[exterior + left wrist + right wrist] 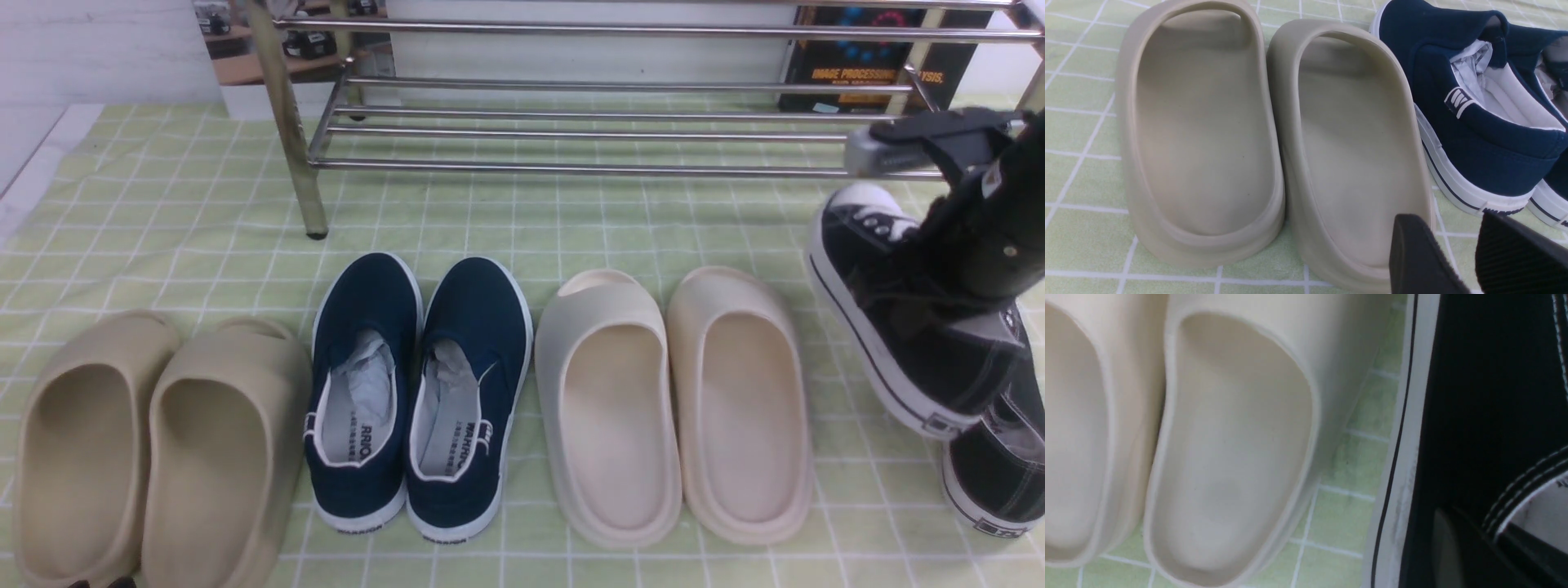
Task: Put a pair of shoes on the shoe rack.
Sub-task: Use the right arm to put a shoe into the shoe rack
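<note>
Sneakers (906,310) were over at the right arm's side, one of them up off the cloth (604,220) in the right gripper (1480,535), pinched by the side wall near its opening. So the fingers were pretty much closed, with just that canvas edge between them. Its mate (1000,457) was down on the cloth, partly under the lifted one, past the cream slides (608,408).

The thing the next move hung on, I'd say: the rack (571,171) was ahead of the held shoe, farther out from the robot, and the toe already pointed roughly that way. The long axis wasn't square to the bars though, it ran at a slant with the toe swung toward the robot's left. Probably needed a bit of a turn plus more lift to get over the low front bar. Right arm was clearly the nearer one for both shoes. The left gripper (1437,253) was way off by the tan slides (1204,122), nothing held, fingertips a little apart.

Hard-to-see stuff: the right gripper's body blocked most of the held shoe's laces and opening in the front view, and it was kinda blurry. The second shoe got cut off by the frame edge and covered up front, so I couldn't make out its toe. The rack's top and far right end were cropped too.
</note>
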Robot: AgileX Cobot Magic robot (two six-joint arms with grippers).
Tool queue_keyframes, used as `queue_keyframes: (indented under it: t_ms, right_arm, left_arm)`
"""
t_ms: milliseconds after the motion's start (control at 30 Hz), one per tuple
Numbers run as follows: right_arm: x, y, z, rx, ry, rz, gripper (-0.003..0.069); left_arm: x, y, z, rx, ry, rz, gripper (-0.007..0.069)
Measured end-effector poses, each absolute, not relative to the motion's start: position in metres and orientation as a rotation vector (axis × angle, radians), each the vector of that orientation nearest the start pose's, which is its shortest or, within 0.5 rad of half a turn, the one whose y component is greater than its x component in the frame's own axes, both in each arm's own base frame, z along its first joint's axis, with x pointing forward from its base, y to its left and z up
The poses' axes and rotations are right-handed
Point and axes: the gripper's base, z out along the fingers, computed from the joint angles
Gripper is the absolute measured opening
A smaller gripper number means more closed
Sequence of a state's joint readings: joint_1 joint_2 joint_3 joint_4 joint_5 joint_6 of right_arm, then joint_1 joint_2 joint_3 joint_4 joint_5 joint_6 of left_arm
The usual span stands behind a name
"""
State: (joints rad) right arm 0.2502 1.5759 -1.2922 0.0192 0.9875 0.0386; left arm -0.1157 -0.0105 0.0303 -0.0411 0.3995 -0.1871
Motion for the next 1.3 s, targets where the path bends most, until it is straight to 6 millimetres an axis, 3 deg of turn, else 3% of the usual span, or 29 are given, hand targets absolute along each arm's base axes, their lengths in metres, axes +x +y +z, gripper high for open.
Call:
queue_keyframes:
  t_ms: [133, 400, 500, 700, 800, 933, 1133, 1200, 1300]
  right_arm:
    - [0.337, 0.087, 0.302, -0.348, 2.68, 0.094, 0.0015]
    - [0.406, 0.101, 0.3, -0.417, 2.592, 0.024, 0.0017]
    - [0.444, 0.107, 0.292, -0.434, 2.543, -0.042, 0.0018]
    - [0.486, 0.116, 0.273, -0.431, 2.502, -0.06, 0.0022]
    - [0.498, 0.119, 0.274, -0.424, 2.478, -0.057, 0.0047]
    - [0.507, 0.121, 0.277, -0.421, 2.427, -0.073, 0.0167]
    - [0.499, 0.12, 0.287, -0.409, 2.47, -0.036, 0.0501]
    - [0.49, 0.12, 0.302, -0.4, 2.482, -0.002, 0.058]
    - [0.465, 0.116, 0.348, -0.352, 2.443, 0.056, 0.0646]
  left_arm:
    - [0.051, -0.007, 0.168, -0.093, 1.908, -0.246, 0.0239]
    - [0.051, -0.007, 0.168, -0.093, 1.908, -0.246, 0.0239]
    - [0.051, -0.007, 0.168, -0.093, 1.908, -0.246, 0.0239]
    - [0.051, -0.007, 0.168, -0.093, 1.908, -0.246, 0.0239]
    - [0.051, -0.007, 0.168, -0.093, 1.908, -0.246, 0.0239]
    - [0.051, -0.007, 0.168, -0.093, 1.908, -0.246, 0.0239]
    - [0.051, -0.007, 0.168, -0.093, 1.908, -0.246, 0.0239]
    - [0.051, -0.007, 0.168, -0.093, 1.908, -0.246, 0.0239]
    - [0.051, -0.007, 0.168, -0.093, 1.908, -0.246, 0.0239]
